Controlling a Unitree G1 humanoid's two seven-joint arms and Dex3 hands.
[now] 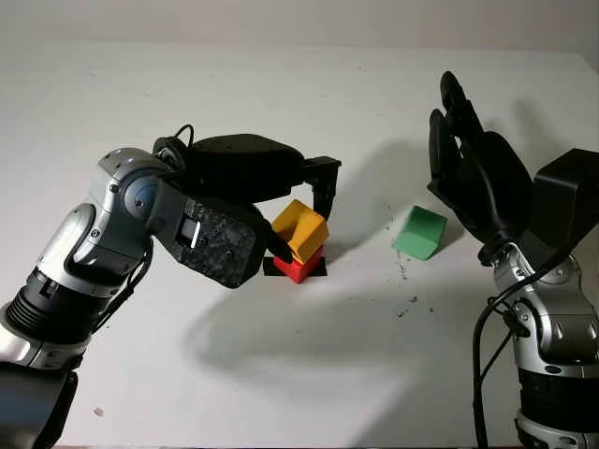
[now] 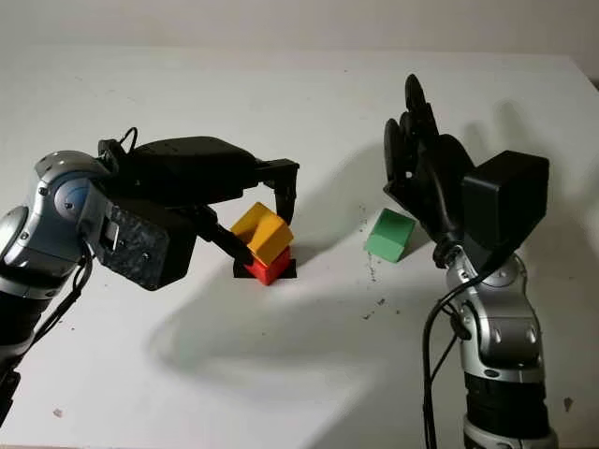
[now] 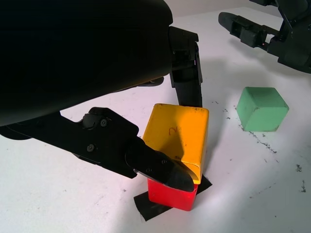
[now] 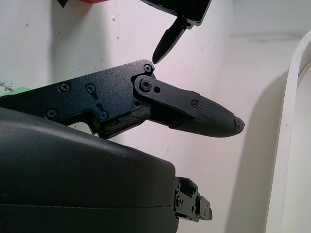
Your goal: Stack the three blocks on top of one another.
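A yellow block (image 1: 300, 229) sits tilted on top of a red block (image 1: 299, 267), which stands on a black tape patch (image 3: 146, 206) near the table's middle. My left hand (image 1: 301, 217) is shut on the yellow block, one finger (image 3: 187, 82) behind it and another finger (image 3: 155, 167) in front. A green block (image 1: 418, 233) lies on the table to the right of the stack. My right hand (image 1: 468, 164) is open and raised above and to the right of the green block, touching nothing.
The white table (image 1: 281, 374) carries small dark scuff marks (image 1: 404, 304) in front of the green block. A small speck (image 1: 98, 411) lies near the front left. The table's far edge meets a pale wall (image 1: 281, 19).
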